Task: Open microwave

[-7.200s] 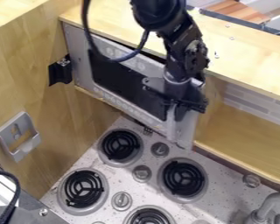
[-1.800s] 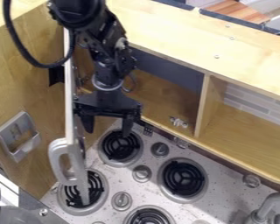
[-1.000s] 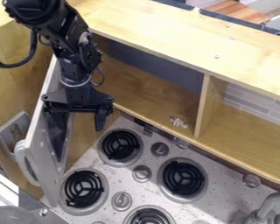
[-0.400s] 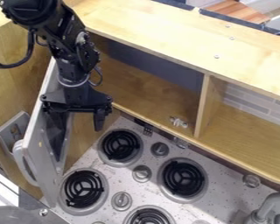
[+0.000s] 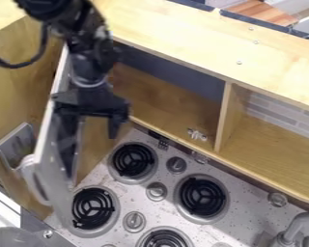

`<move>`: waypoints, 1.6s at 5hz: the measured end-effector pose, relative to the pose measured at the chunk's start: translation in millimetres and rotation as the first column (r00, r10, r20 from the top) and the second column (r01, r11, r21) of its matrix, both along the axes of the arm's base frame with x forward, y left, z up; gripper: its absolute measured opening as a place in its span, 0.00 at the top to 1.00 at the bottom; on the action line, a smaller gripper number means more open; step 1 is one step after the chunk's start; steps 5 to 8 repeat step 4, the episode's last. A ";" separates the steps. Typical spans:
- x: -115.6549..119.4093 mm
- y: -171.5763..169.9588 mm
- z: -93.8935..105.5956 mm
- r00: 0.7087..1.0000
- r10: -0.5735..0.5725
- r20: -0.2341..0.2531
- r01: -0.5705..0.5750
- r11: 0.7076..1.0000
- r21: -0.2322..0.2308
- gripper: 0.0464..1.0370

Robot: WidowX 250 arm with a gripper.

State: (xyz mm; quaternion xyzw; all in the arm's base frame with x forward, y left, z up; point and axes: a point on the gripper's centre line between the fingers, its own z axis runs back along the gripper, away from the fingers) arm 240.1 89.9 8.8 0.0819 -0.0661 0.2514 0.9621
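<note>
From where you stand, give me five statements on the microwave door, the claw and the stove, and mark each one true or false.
1. The grey microwave door with its curved grey handle is swung open. True.
2. The black two-finger claw is clamped on that handle. False: its fingers are apart, and the handle is lower and to the left in the view.
3. Black coil burners are set in the speckled silver stovetop. True.
4. The door is to the right of the light wooden upright divider. False: it is to the left.
5. The claw is above the level of the stovetop. True.
</note>
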 end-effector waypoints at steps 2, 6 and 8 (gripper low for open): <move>17.9 -26.8 29.7 0.997 -0.072 0.038 0.071 0.996 0.049 0.04; 31.7 -48.5 79.8 0.985 -0.130 0.112 0.116 0.985 0.124 0.04; 31.7 -48.5 79.8 0.985 -0.130 0.112 0.116 0.985 0.124 0.04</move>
